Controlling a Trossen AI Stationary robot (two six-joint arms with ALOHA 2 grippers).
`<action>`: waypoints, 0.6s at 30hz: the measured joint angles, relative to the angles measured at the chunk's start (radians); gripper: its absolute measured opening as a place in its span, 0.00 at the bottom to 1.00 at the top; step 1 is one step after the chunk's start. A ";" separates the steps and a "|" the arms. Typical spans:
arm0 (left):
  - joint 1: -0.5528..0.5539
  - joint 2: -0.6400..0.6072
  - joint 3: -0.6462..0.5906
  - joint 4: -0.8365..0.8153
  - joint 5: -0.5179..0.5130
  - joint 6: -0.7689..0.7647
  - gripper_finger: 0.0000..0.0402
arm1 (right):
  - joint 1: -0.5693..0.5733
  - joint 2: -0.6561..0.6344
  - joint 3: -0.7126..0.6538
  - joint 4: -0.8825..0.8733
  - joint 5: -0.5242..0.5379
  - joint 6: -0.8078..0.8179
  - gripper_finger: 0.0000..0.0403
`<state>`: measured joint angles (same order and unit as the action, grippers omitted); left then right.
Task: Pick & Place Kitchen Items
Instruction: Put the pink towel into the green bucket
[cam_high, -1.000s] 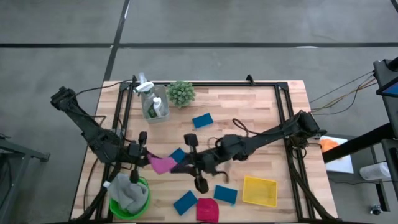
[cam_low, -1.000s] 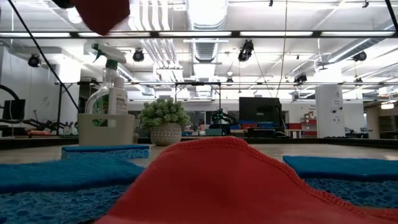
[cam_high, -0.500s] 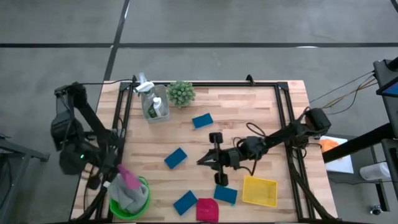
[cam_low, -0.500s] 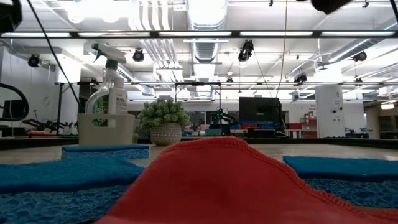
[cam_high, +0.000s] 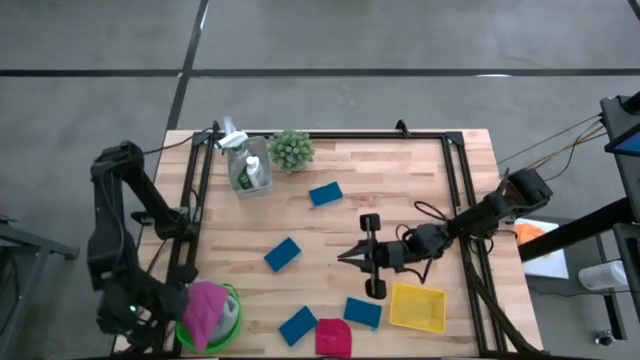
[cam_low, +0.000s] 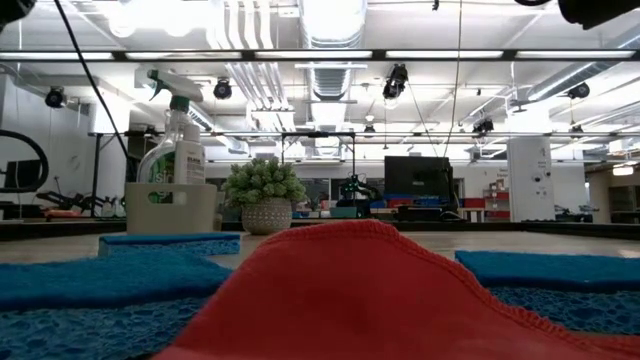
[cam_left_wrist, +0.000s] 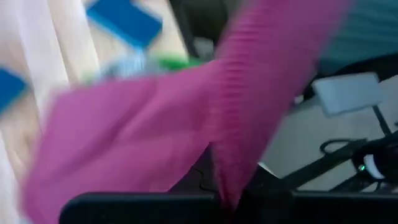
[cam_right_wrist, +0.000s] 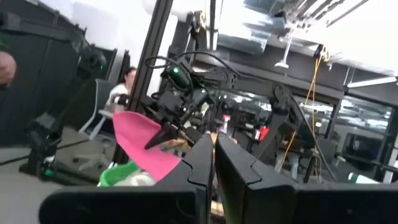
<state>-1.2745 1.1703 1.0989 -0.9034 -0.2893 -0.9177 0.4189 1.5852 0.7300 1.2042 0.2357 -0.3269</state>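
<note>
We see a wooden table (cam_high: 420, 180) edged by a black frame. A spiky green plant (cam_high: 291, 150) stands near its far edge, just beside a caddy (cam_high: 247, 175) containing a spray bottle (cam_low: 176, 130). A yellow tray (cam_high: 417, 306) and a green bowl (cam_high: 230, 315) sit near the front edge.

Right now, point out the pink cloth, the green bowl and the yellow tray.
pink cloth (cam_high: 205, 307), high view, middle of the fabric
green bowl (cam_high: 232, 312), high view, right rim
yellow tray (cam_high: 441, 297), high view, right wall
</note>
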 joint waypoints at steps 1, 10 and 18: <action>0.009 0.008 -0.020 0.010 0.028 -0.028 0.00 | 0.003 0.002 0.000 -0.009 0.007 0.002 0.04; 0.052 0.003 -0.242 0.228 0.183 -0.148 0.00 | 0.007 0.008 0.001 -0.058 0.011 0.025 0.04; 0.052 -0.024 -0.264 0.268 0.233 -0.164 0.11 | 0.007 0.008 0.001 -0.069 0.011 0.036 0.04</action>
<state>-1.2228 1.1462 0.8350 -0.6358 -0.0561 -1.0815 0.4255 1.5929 0.7307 1.1351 0.2464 -0.2913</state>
